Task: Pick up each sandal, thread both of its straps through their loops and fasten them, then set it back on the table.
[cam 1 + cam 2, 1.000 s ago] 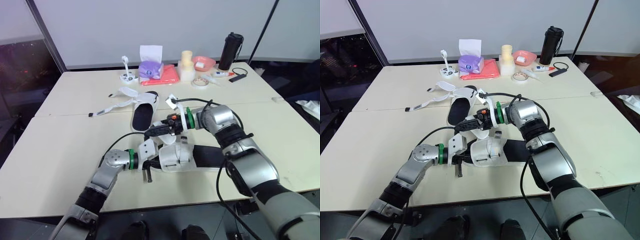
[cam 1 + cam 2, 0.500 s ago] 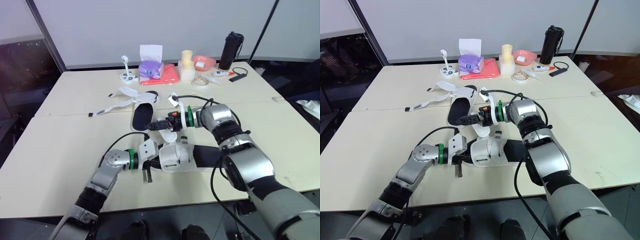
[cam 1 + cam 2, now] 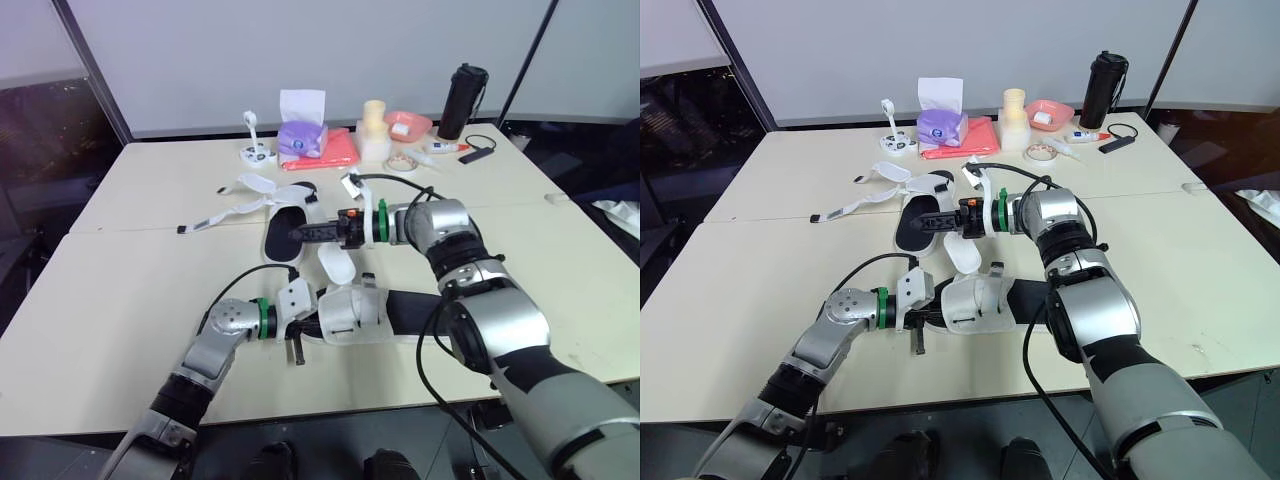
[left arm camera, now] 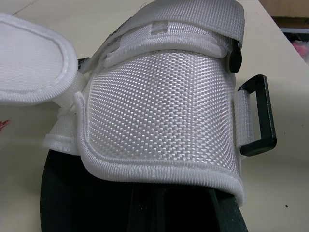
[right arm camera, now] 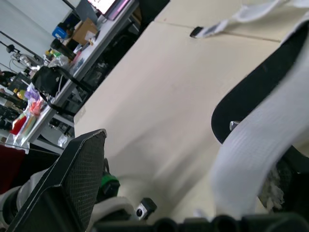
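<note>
The near sandal (image 3: 352, 312), white woven upper on a black sole, lies at the table's front. My left gripper (image 3: 308, 325) is shut on its toe end. Its black loop (image 4: 258, 113) sticks out beside the upper. One white strap (image 3: 336, 264) stands up loose from this sandal. My right gripper (image 3: 295, 232) hovers just above and behind that strap, over the far sandal (image 3: 278, 246). It is open, with one finger (image 5: 72, 179) wide to the side and the strap (image 5: 260, 145) beside it. The far sandal's long white straps (image 3: 240, 208) lie unfastened, spread toward my left.
Along the back edge stand a white device (image 3: 255, 150), a purple tissue box (image 3: 302, 135) on red cloth (image 3: 330, 153), a cream roll (image 3: 374, 130), a pink bowl (image 3: 407, 125), a tape roll (image 3: 401, 165) and a black bottle (image 3: 462, 102).
My right gripper has moved up and back from the near sandal to above the far sandal. The white strap now stands taller. The left gripper has stayed put.
</note>
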`<state>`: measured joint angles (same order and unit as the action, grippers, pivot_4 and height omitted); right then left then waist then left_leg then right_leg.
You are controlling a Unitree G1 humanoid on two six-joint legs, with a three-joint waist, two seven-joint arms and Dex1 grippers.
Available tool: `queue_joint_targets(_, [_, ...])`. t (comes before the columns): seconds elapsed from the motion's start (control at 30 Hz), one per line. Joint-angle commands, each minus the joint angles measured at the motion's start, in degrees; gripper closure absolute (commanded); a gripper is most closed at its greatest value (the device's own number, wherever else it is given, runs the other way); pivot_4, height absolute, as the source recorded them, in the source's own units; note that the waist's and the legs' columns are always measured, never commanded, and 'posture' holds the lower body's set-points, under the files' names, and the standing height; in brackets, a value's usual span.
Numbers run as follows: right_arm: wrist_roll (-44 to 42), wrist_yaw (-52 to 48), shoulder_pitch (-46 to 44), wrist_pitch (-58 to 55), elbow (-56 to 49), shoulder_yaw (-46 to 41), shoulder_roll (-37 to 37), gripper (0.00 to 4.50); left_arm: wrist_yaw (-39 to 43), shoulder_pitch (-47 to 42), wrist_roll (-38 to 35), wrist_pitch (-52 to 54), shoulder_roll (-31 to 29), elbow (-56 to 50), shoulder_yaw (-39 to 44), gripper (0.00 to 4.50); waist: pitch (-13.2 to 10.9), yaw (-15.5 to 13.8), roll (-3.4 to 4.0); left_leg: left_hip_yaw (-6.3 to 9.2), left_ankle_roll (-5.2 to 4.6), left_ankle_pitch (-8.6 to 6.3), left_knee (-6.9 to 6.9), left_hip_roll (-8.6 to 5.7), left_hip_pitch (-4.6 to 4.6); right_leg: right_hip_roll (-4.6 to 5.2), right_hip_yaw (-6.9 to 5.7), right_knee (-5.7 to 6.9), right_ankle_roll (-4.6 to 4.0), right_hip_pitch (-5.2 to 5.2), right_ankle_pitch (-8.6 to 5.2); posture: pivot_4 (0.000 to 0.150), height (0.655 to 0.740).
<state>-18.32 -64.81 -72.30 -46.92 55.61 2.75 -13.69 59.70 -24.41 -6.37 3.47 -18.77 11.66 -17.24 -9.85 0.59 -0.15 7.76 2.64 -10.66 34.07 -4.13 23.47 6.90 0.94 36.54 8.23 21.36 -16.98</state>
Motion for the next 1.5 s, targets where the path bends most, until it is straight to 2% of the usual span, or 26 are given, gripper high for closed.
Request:
queue_joint_targets(0.03, [-0.9, 0.1, -2.2, -0.5, -1.7, -2.1, -0.2, 0.55, 0.2, 2.2, 2.9, 1.9, 0.2, 2.9, -4.1, 4.50, 0.0, 0.0, 0.00, 0.00, 0.00, 0.00, 0.00, 0.00, 0.00, 0.00, 0.00, 0.00, 0.00, 0.00, 0.00, 0.150, 0.7400])
queue_joint_targets(0.07, [-1.0, 0.1, -2.2, -0.7, -1.9, -2.3, -0.3, 0.80, 0.2, 2.1, 2.9, 1.9, 0.2, 3.0, -4.1, 4.50, 0.0, 0.0, 0.00, 0.00, 0.00, 0.00, 0.00, 0.00, 0.00, 0.00, 0.00, 0.00, 0.00, 0.00, 0.00, 0.150, 0.7400])
queue_joint_targets(0.1, [-1.0, 0.1, -2.1, -0.9, -2.2, -2.4, -0.4, 1.38, 0.2, 2.1, 2.9, 1.9, 0.3, 3.0, -4.1, 4.50, 0.0, 0.0, 0.00, 0.00, 0.00, 0.00, 0.00, 0.00, 0.00, 0.00, 0.00, 0.00, 0.00, 0.00, 0.00, 0.150, 0.7400])
queue_joint_targets(0.17, [-0.9, 0.0, -1.7, -1.4, -3.0, -2.4, -0.5, 2.21, 0.2, 2.0, 2.9, 1.9, 0.3, 3.1, -4.2, 4.50, 0.0, 0.0, 0.00, 0.00, 0.00, 0.00, 0.00, 0.00, 0.00, 0.00, 0.00, 0.00, 0.00, 0.00, 0.00, 0.150, 0.7400])
queue_joint_targets(0.2, [-1.0, -0.1, -1.3, -1.8, -3.8, -2.4, -0.7, 2.86, 0.2, 2.1, 2.9, 1.9, 0.3, 3.0, -4.2, 4.50, 0.0, 0.0, 0.00, 0.00, 0.00, 0.00, 0.00, 0.00, 0.00, 0.00, 0.00, 0.00, 0.00, 0.00, 0.00, 0.150, 0.7400])
queue_joint_targets(0.3, [-1.9, -0.5, 0.5, -4.5, -8.3, -2.3, -1.5, 4.16, 0.2, 2.0, 3.0, 1.9, 0.3, 3.1, -4.2, 4.50, 0.0, 0.0, 0.00, 0.00, 0.00, 0.00, 0.00, 0.00, 0.00, 0.00, 0.01, 0.00, 0.00, 0.00, 0.00, 0.150, 0.7400])
queue_joint_targets(0.33, [-2.9, -0.6, 1.7, -6.7, -12.0, -2.5, -2.2, 4.34, 0.2, 2.0, 3.0, 1.8, 0.4, 3.2, -4.2, 4.50, 0.0, -0.1, 0.00, 0.01, 0.00, 0.00, 0.00, 0.00, 0.01, 0.00, 0.00, 0.00, 0.00, 0.00, 0.00, 0.150, 0.7400])
queue_joint_targets(0.57, [-11.9, 2.2, 10.9, -20.2, -38.9, -5.4, -6.7, 4.34, 0.2, 2.3, 2.6, 2.6, 0.4, 3.0, -3.9, 4.50, 0.0, -0.2, 0.00, 0.06, 0.00, 0.00, -0.02, 0.01, 0.11, 0.01, -0.03, -0.11, 0.00, 0.02, 0.00, 0.150, 0.7400])
queue_joint_targets(0.67, [-16.8, 5.0, 21.1, -25.5, -59.2, -5.2, -9.4, 4.34, 0.2, 2.3, 0.6, 5.3, 1.1, 2.8, -2.7, 4.50, 0.0, -0.5, -0.01, 0.09, 0.00, 0.00, -0.05, 0.02, 0.12, 0.02, -0.07, -0.18, 0.01, 0.01, 0.00, 0.150, 0.7400])
queue_joint_targets(0.8, [-20.0, 9.3, 29.7, -27.2, -72.1, -5.2, -10.1, 4.34, 0.3, 2.3, -1.4, 8.3, 1.6, 2.2, -1.4, 4.50, 0.0, -0.9, 0.02, 0.02, -0.01, 0.00, -0.07, 0.03, 0.35, 0.04, -0.02, -0.23, 0.02, 0.03, 0.00, 0.150, 0.7400])
queue_joint_targets(0.9, [-20.5, 11.9, 34.8, -25.5, -77.7, -4.1, -10.4, 4.34, 0.3, 2.3, -2.7, 10.3, 1.7, 1.7, -0.7, 4.50, 0.0, -1.2, -0.01, 0.01, -0.01, 0.00, -0.06, 0.04, 0.43, 0.04, -0.04, -0.25, 0.02, 0.07, 0.00, 0.150, 0.7400])
queue_joint_targets(1.0, [-17.4, 12.5, 40.8, -18.8, -82.0, 0.3, -12.7, 4.34, 0.4, 2.4, -4.2, 12.5, 1.9, 1.1, 0.0, 4.50, 0.0, -1.3, -0.02, 0.01, -0.01, 0.00, -0.06, 0.03, 0.48, 0.04, -0.05, -0.26, 0.02, 0.10, -0.01, 0.150, 0.7400])
queue_joint_targets(1.27, [-12.0, 9.8, 47.3, -6.7, -84.0, 9.6, -20.8, 4.34, 0.7, 1.8, -4.8, 14.3, 1.4, 0.7, 0.0, 4.50, 0.0, -1.2, -0.05, -0.04, -0.01, 0.00, -0.05, 0.05, 0.49, 0.02, -0.11, -0.35, 0.03, 0.06, -0.01, 0.150, 0.7400])
queue_joint_targets(1.3, [-11.9, 9.6, 47.6, -5.9, -84.0, 10.1, -21.4, 3.84, 0.7, 1.7, -4.8, 14.3, 1.3, 0.7, 0.0, 4.50, 0.0, -1.2, -0.05, -0.04, -0.01, 0.00, -0.05, 0.06, 0.49, 0.02, -0.10, -0.35, 0.03, 0.06, -0.01, 0.150, 0.7400])
queue_joint_targets(1.37, [-11.1, 9.0, 48.3, -4.5, -84.0, 11.4, -23.0, 3.15, 0.7, 1.7, -4.7, 14.4, 1.3, 0.7, 0.0, 4.50, 0.0, -1.2, -0.06, -0.02, -0.01, 0.00, -0.05, 0.06, 0.49, 0.02, -0.10, -0.36, 0.03, 0.06, -0.02, 0.150, 0.7400])
queue_joint_targets(1.47, [-9.6, 7.6, 49.4, -1.9, -84.8, 13.2, -26.0, 1.68, 0.7, 1.7, -4.7, 14.6, 1.2, 0.7, 0.0, 4.50, 0.0, -1.2, -0.08, -0.01, -0.01, 0.00, -0.05, 0.06, 0.50, 0.02, -0.11, -0.39, 0.03, 0.05, -0.02, 0.150, 0.7400])
queue_joint_targets(1.5, [-9.1, 6.6, 50.0, -0.9, -85.6, 13.9, -27.5, 1.03, 0.6, 1.7, -4.7, 14.6, 1.3, 0.7, -0.1, 4.50, 0.0, -1.2, -0.06, -0.02, -0.01, 0.00, -0.05, 0.07, 0.51, 0.02, -0.10, -0.40, 0.03, 0.06, -0.02, 0.150, 0.7400])
